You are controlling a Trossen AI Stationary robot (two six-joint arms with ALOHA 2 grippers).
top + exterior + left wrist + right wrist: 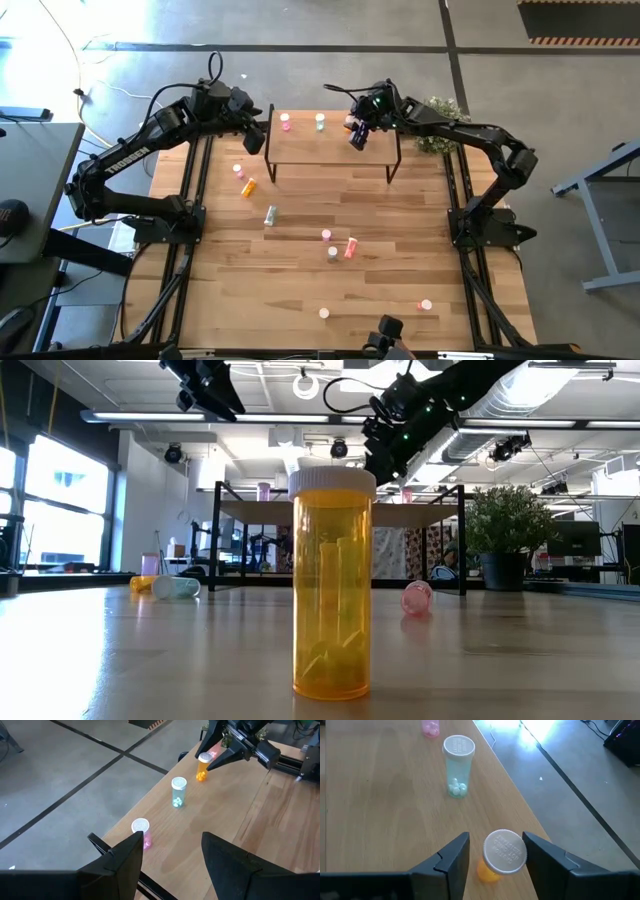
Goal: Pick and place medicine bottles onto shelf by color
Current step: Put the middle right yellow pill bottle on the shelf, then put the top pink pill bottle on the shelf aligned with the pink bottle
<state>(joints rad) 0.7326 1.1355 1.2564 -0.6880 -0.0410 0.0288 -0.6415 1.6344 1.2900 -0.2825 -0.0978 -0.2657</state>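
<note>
Closest to the low camera stands one orange bottle (pixel 332 582) on the big wooden table (pixel 380 290), with more small bottles lying farther back that I have yet to sort. Past them is the shelf (pixel 330 148), and my right gripper (pixel 494 851) sits right over it. Its two fingers are apart, one on each side of the white cap of an orange medicine bottle (pixel 502 855), which stands up on the shelf top, so I think I have just let it go. To do this well, I should lift straight up and not swing sideways, or a finger could knock the bottle over. This bottle stands close to the shelf's long back edge, so even a small bump could send it off. A pale green bottle (pixel 457 766) and a pink bottle (pixel 430 727) stand farther along the same edge, well apart, with plenty of bare wood toward the front. My left gripper (pixel 170 852) waits open and empty by the pink end.
</note>
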